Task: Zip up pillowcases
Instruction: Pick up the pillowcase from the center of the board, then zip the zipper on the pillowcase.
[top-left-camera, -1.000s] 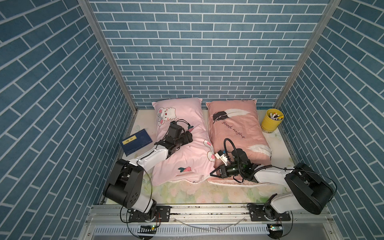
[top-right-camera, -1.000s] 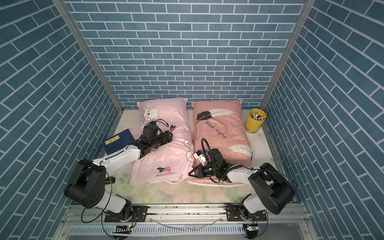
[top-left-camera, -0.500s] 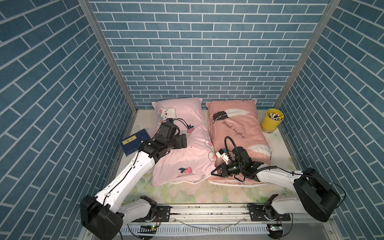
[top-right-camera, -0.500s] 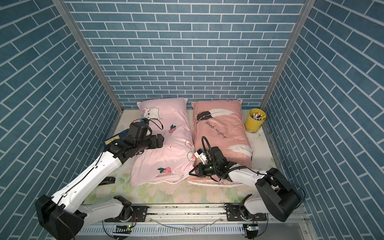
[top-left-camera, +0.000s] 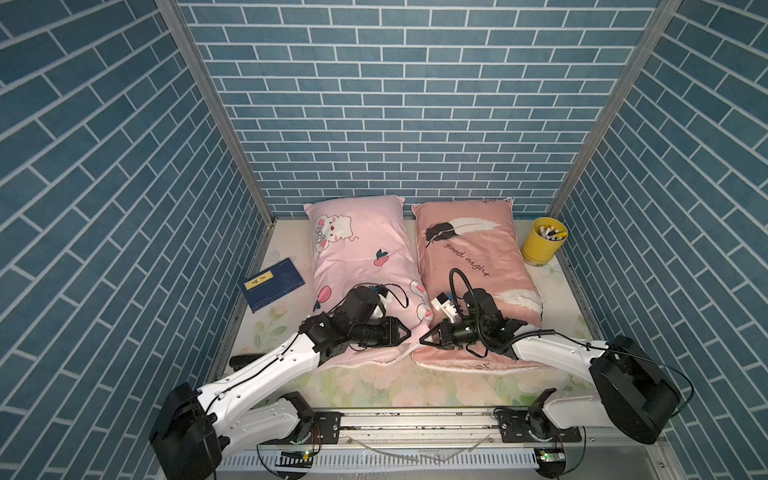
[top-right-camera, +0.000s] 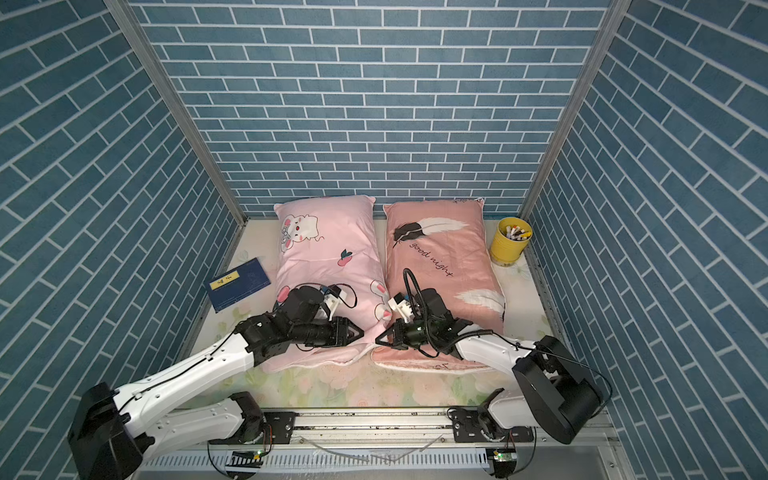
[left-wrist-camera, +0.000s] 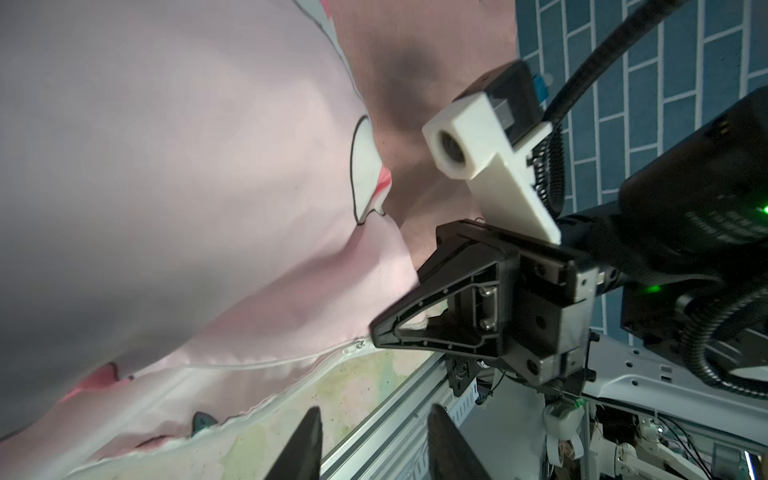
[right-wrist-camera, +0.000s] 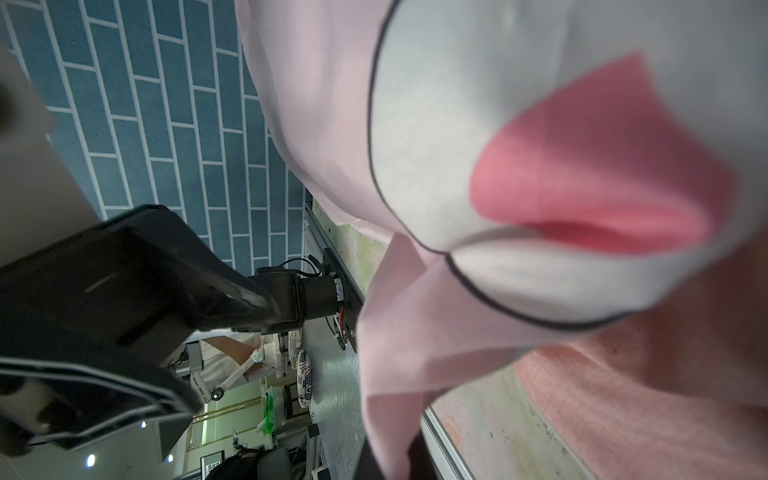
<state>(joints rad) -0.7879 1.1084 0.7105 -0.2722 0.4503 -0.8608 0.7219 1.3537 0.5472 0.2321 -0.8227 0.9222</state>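
Two cases lie side by side on your worktop (top-left-camera: 374, 386): the light pink pillowcase (top-left-camera: 361, 249) and the salmon pillowcase (top-left-camera: 469, 257). Your right end effector (top-left-camera: 424, 340) is pressed together on the light pink one's near inner corner; your left end effector (top-left-camera: 405, 332), facing it tip to tip, stands spread.

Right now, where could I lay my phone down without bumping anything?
Roomiest: the strip of floral mat between the front rail and the near edges of the bunny pillowcase and salmon pillowcase. Narrower patches: right of the salmon pillowcase, in front of the yellow cup; in front of the blue booklet. Crowded: the near middle, where left gripper and right gripper nearly meet.
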